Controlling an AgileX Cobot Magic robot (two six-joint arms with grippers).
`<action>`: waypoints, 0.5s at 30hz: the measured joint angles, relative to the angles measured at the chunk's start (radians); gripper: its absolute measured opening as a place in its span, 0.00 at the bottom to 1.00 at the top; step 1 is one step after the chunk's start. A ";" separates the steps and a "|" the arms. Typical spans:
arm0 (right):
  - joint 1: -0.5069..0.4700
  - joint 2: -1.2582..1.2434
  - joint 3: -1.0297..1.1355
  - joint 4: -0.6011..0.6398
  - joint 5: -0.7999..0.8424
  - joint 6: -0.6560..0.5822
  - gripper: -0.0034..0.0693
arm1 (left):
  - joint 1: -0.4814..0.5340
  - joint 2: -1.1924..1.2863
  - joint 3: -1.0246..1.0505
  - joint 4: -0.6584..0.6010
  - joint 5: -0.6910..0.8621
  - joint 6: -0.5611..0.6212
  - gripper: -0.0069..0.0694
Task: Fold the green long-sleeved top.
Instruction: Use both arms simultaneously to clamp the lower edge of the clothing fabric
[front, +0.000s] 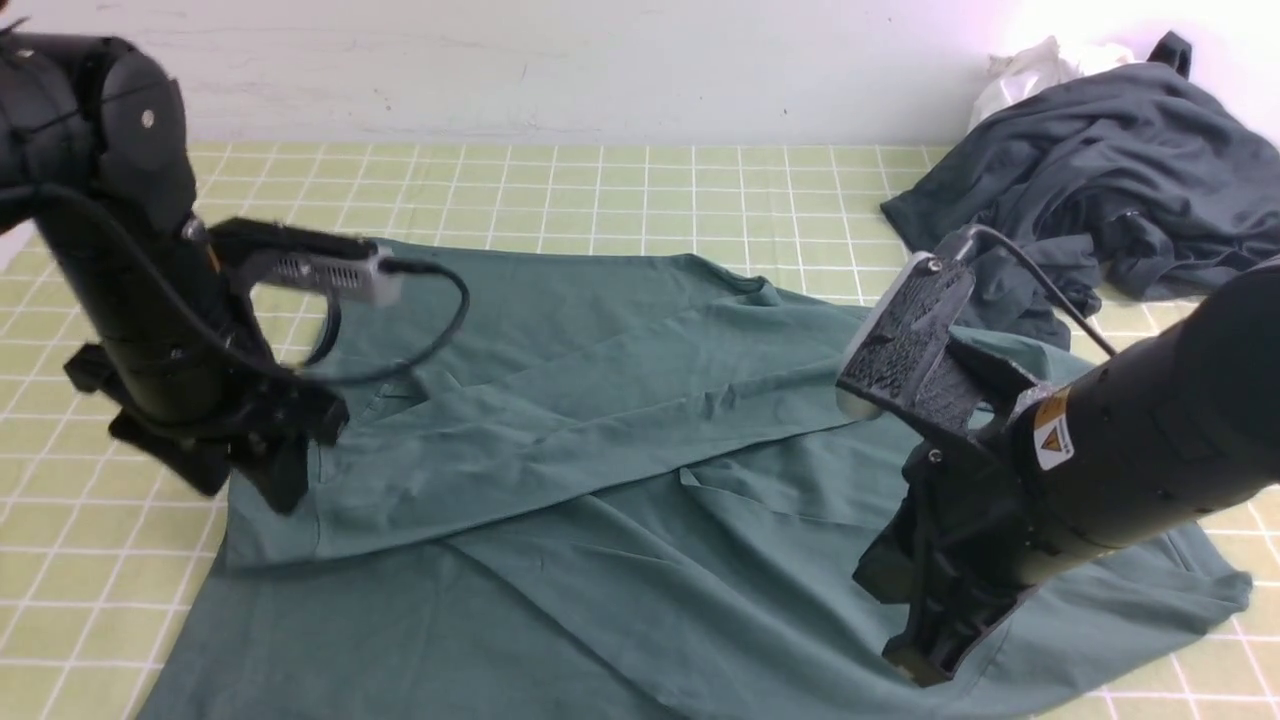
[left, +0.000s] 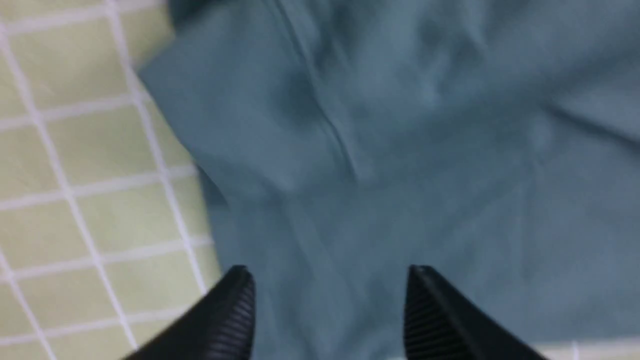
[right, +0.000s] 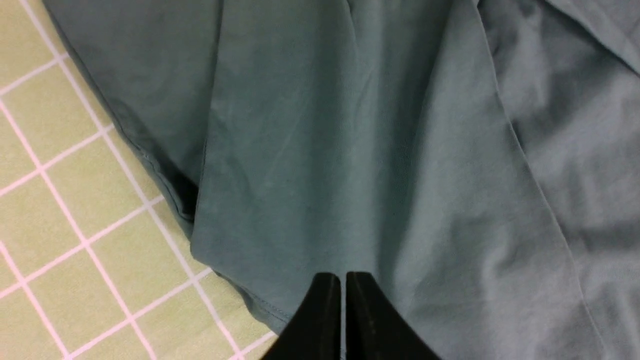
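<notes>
The green long-sleeved top (front: 600, 470) lies spread on the checked table, with both sleeves folded across its body. My left gripper (front: 262, 470) hovers over the top's left edge. In the left wrist view (left: 327, 272) its jaws stand wide apart over the cloth (left: 400, 150), holding nothing. My right gripper (front: 925, 660) is well above the top's right lower part. In the right wrist view (right: 343, 276) its fingers are pressed together well above the cloth (right: 350, 150), near a hem edge, with no cloth seen between them.
A pile of dark grey garments (front: 1110, 170) lies at the back right, with a white cloth (front: 1030, 65) behind it. The yellow-green checked table cover (front: 600, 190) shows bare behind the top and at the left (left: 75, 175).
</notes>
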 joint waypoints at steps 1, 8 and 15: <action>0.000 -0.004 0.000 0.009 0.002 -0.001 0.06 | -0.025 -0.060 0.109 -0.010 -0.002 0.098 0.67; 0.000 -0.005 0.000 0.114 0.009 -0.075 0.06 | -0.067 -0.176 0.504 -0.019 -0.260 0.623 0.70; 0.000 -0.005 0.000 0.187 0.014 -0.134 0.06 | -0.067 -0.156 0.664 -0.017 -0.510 0.804 0.63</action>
